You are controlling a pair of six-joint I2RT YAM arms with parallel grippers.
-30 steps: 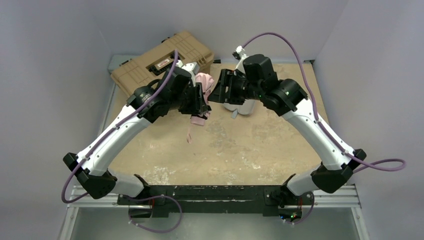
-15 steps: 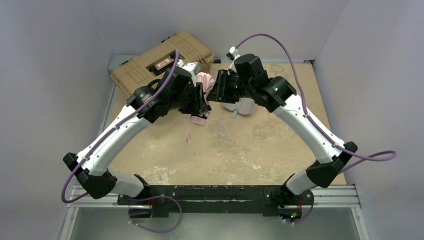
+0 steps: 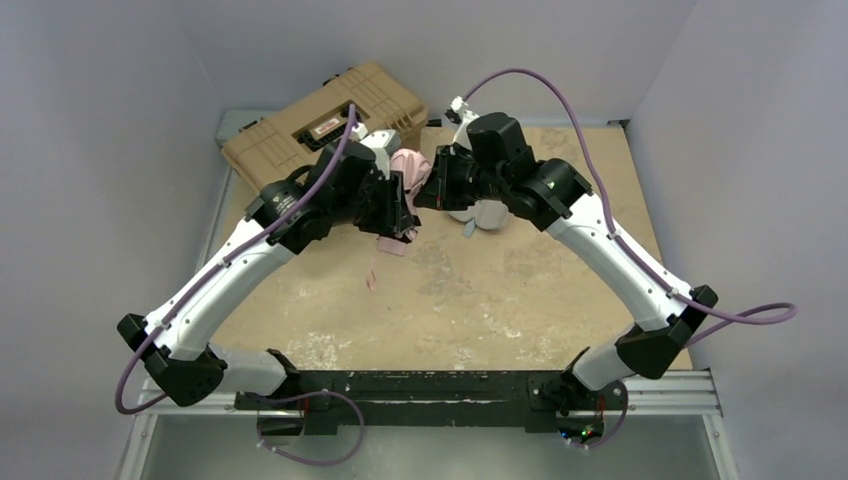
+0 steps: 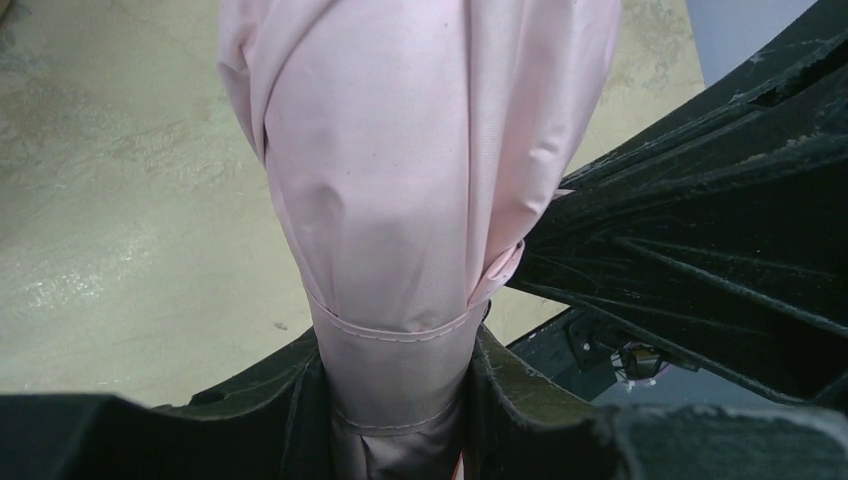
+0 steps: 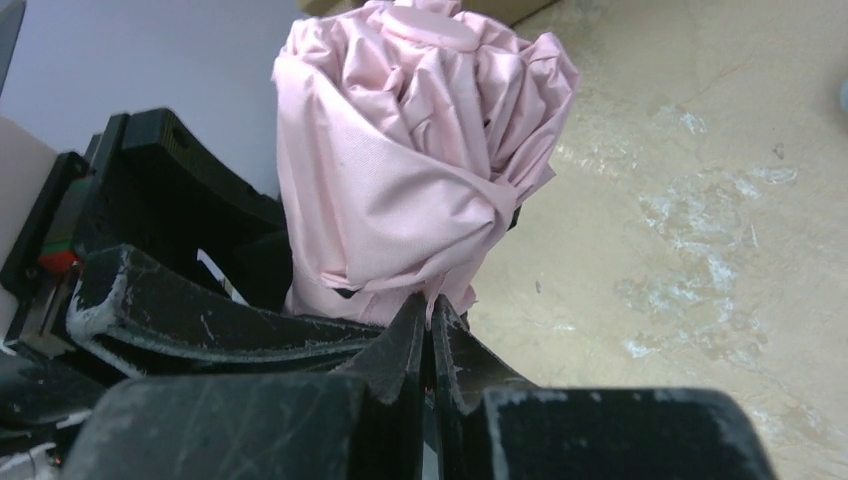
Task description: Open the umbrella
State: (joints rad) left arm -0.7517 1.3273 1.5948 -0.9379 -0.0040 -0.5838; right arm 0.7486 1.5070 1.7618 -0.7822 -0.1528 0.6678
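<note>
The pale pink folded umbrella (image 3: 408,168) is held above the table between the two arms near the back. My left gripper (image 4: 395,385) is shut on its lower sleeve, one finger (image 4: 270,400) pressed to each side of the fabric (image 4: 420,180). My right gripper (image 5: 430,320) is shut, its tips pinching a thin pink fabric edge at the umbrella's base (image 5: 420,170). A pink strap (image 3: 372,280) hangs down below the left gripper (image 3: 398,205). The shaft is hidden.
A tan hard-shell toolbox (image 3: 320,120) lies at the back left, close behind the left arm. A white and grey object (image 3: 480,213) sits on the table under the right arm. Grey walls close in on three sides.
The left arm has stayed nearly still with the umbrella. The right wrist has come closer to the umbrella. The hanging strap has swung a little lower left.
</note>
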